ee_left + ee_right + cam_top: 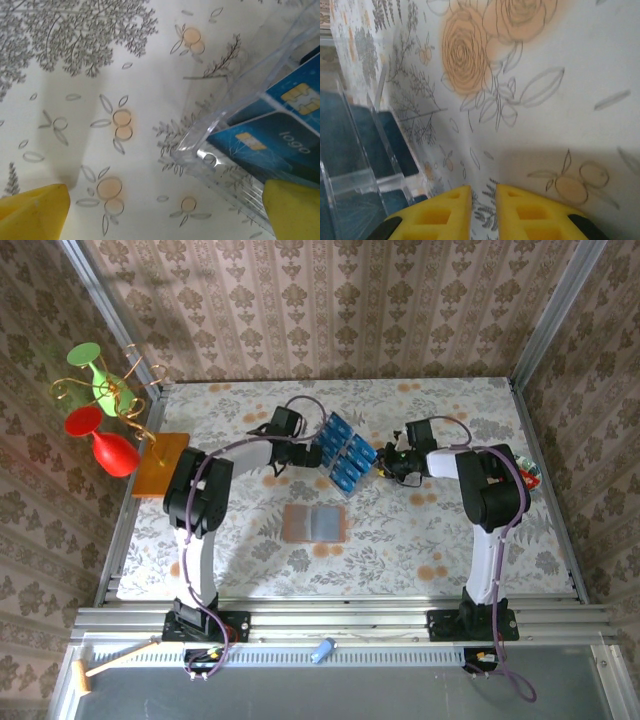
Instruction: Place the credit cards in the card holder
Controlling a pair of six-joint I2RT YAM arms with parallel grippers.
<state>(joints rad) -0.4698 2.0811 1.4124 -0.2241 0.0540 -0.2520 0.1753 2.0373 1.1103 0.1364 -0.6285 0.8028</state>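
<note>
Several blue credit cards lie in a clear plastic tray at mid-table. The left wrist view shows them inside the tray's corner. The card holder lies open and flat, nearer to me than the tray. My left gripper is at the tray's left side, open wide, with the tray's edge by its right finger. Just right of the tray, my right gripper hangs low over the cloth. Its yellow fingers stand a narrow gap apart with nothing between them. The tray's walls lie to its left.
A wire stand with a red and a green plastic glass rises at the far left on an orange-brown board. A small colourful object sits at the table's right edge. A blue item and a small mallet lie by the front rail.
</note>
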